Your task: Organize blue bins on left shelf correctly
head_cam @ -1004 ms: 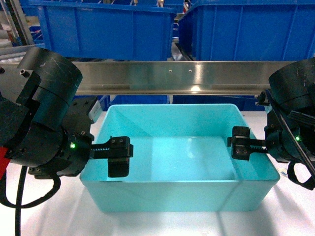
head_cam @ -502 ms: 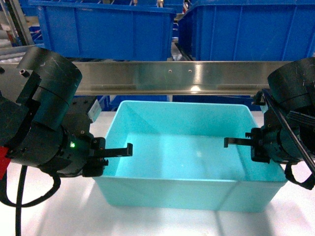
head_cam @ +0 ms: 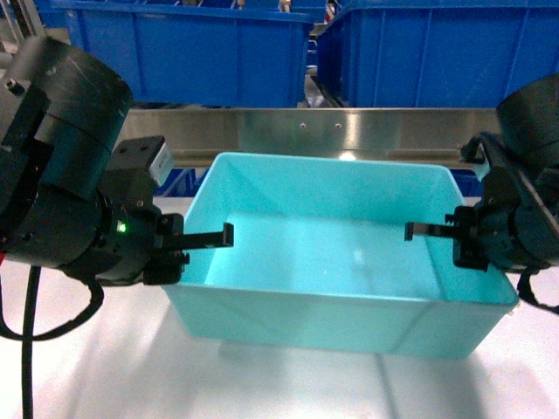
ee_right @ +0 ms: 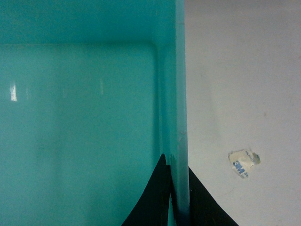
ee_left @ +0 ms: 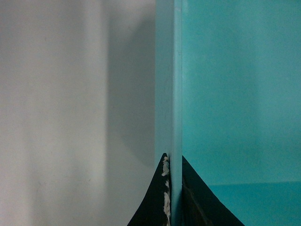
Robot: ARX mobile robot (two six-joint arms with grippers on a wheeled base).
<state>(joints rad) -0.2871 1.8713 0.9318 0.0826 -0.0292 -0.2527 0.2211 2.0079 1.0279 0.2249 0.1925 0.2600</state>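
The turquoise bin [head_cam: 336, 253] lies lengthwise between both grippers, open side up, near edge tipped off the table [head_cam: 105, 367]. The left gripper [head_cam: 188, 246] pinches its left wall, the right gripper [head_cam: 454, 237] its right wall; both arms reach inward, level.

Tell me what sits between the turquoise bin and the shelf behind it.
The steel front rail of the shelf crosses directly behind the turquoise bin, above its rim. Dark blue bins fill the level behind it. Both pincers, left and right, clamp its side walls.
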